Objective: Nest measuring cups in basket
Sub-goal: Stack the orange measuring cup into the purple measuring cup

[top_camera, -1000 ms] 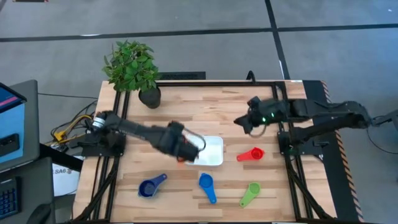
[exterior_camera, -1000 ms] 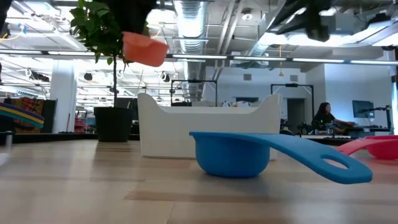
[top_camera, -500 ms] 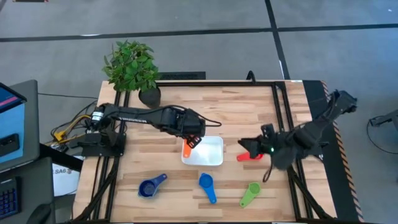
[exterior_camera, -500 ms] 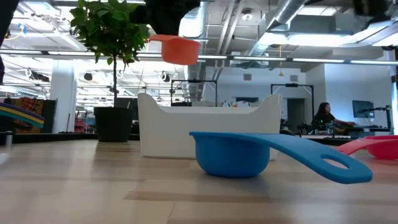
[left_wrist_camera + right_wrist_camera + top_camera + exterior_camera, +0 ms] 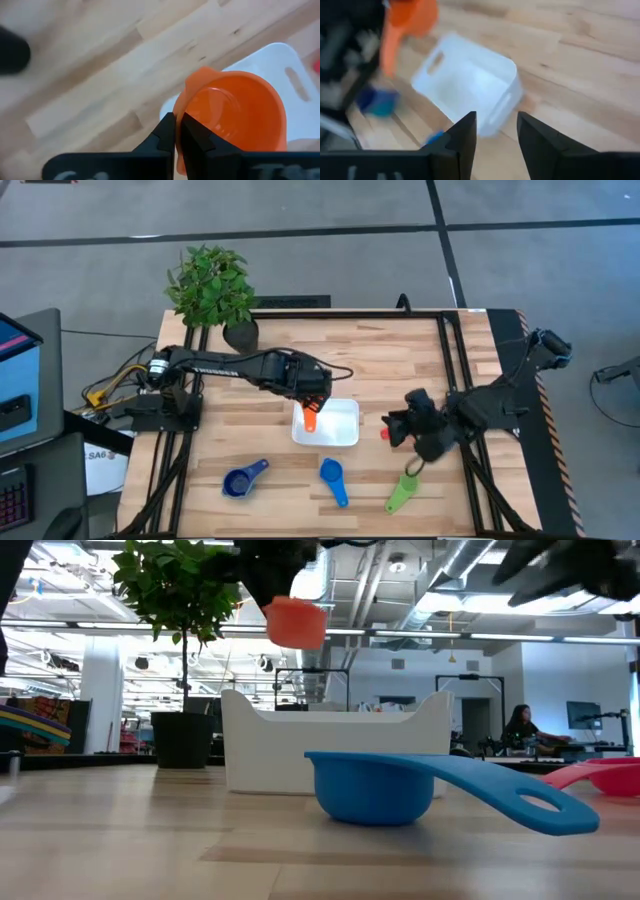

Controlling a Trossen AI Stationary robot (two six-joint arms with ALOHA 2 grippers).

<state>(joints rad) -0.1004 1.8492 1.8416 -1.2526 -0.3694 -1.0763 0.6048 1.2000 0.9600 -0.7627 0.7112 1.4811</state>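
Note:
My left gripper (image 5: 311, 404) is shut on the orange measuring cup (image 5: 310, 419) and holds it in the air above the left end of the white basket (image 5: 338, 428); the low view shows the cup (image 5: 296, 622) well above the basket (image 5: 330, 745). My right gripper (image 5: 495, 145) stands open just right of the basket, over the red cup, of which only a sliver (image 5: 384, 434) shows. The dark blue cup (image 5: 243, 479), the blue cup (image 5: 333, 480) and the green cup (image 5: 402, 492) lie on the table near the front edge. My left gripper pinches the orange cup between its two shut fingers (image 5: 165, 135), right beside the bowl's rim (image 5: 186, 107); an orange strip runs back between the fingers, along them. The fingers slant steeply down. The cup is lifted clear and tilted, its open bowl (image 5: 240, 115) beyond the fingertips.
A potted plant (image 5: 210, 285) in a black pot (image 5: 241, 335) stands at the table's far left. The basket (image 5: 470, 85) is empty inside. Black frame rails run along the left and right table edges (image 5: 470, 390). Bare wood lies behind the basket.
My left gripper carried the orange cup from the basket's near left corner rightward and a little toward the far edge, over the basket's left end, and is still moving; the cup turned in the hold. My right arm swung from the far right toward the near edge and down, over the red cup.

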